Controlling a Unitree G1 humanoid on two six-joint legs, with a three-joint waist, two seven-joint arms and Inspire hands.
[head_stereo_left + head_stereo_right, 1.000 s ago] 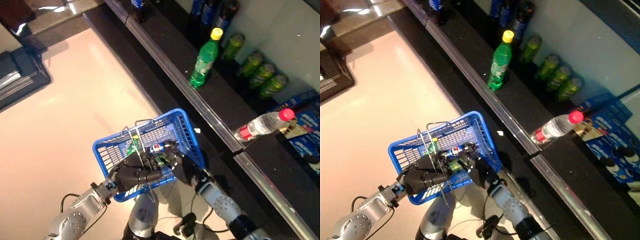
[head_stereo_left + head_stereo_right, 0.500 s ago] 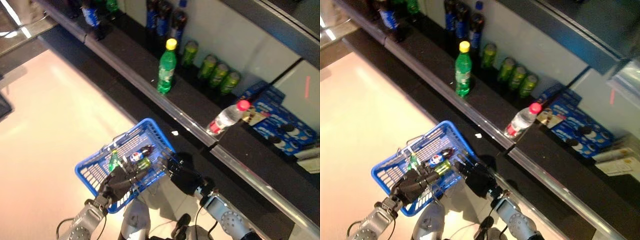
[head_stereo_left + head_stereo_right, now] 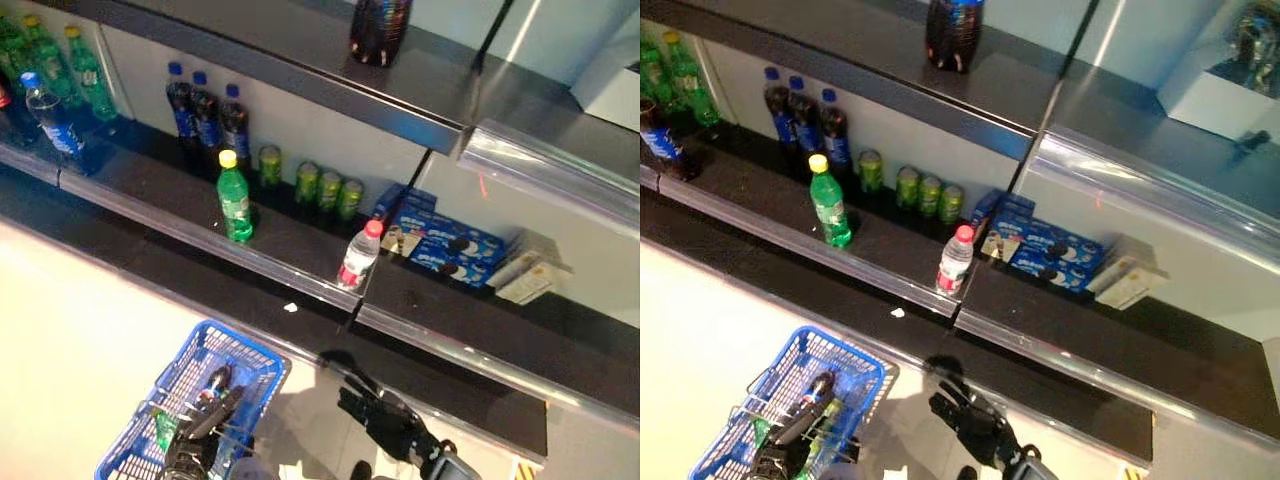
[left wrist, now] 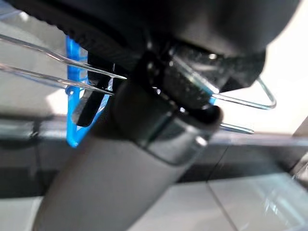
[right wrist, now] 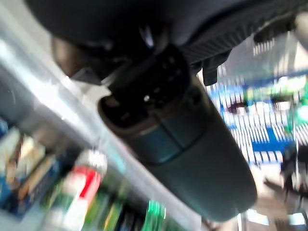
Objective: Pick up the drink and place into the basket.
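Shelves of drinks line the wall; the water bottle (image 3: pixel 359 256) stands at the ledge's edge, a green bottle (image 3: pixel 234 198) further left. The right hand (image 3: pixel 385 422), fingers spread and empty, should rise squarely to its middle. The left hand (image 3: pixel 196 440) curls round the handles of the basket (image 3: pixel 262 365), bottles already inside.

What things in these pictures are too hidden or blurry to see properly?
- Left hand: cut off by the left eye view's bottom edge.
- Basket: its near end runs off that same edge.
- Bottles in the basket: the wire handles cross them.
- Clear bottle with the red cap: blurred in the right wrist view.
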